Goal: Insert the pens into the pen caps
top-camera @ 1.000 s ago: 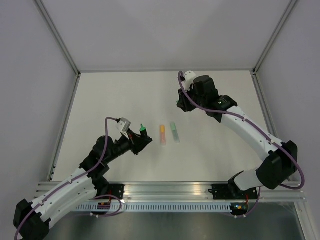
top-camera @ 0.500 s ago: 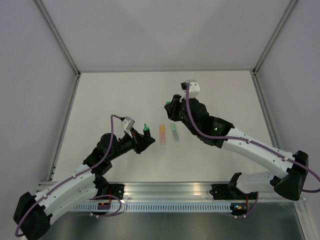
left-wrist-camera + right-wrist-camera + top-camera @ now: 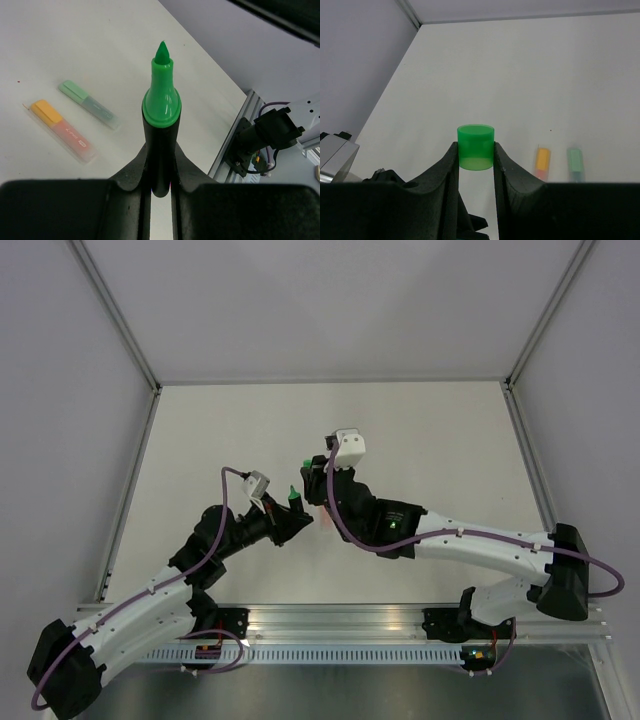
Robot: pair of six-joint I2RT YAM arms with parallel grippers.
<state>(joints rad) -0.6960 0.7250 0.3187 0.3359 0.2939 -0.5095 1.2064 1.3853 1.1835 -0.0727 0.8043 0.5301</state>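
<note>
From above, our left gripper (image 3: 289, 519) is clamped on the black pen (image 3: 293, 504), whose green tip slants up and away from the arm bases. Our right gripper (image 3: 312, 476) hangs just beyond that tip, pinching the green cap (image 3: 306, 464). Cap and black pen are near each other but apart, both lifted off the table (image 3: 220, 430). The right arm covers most of what lies on the table to the right of the black pen. In the left wrist view the jaws sit narrow around the black barrel, and the black pen (image 3: 161, 107) stands straight out between them with its tip bare. The orange pen (image 3: 62, 131) and the pale green pen (image 3: 90, 105) lie side by side on the table to the right of the black pen as seen from above, well apart from it. Both look capped already, as far as we can judge. In the right wrist view the jaws squeeze the green cap (image 3: 475, 147) by its sides. We cannot tell from here which way its open mouth faces, and the black pen itself does not show. We judge that we are at the capping step. Next we need to turn the cap's mouth toward the black pen's tip, line the two up, then press them together.
</note>
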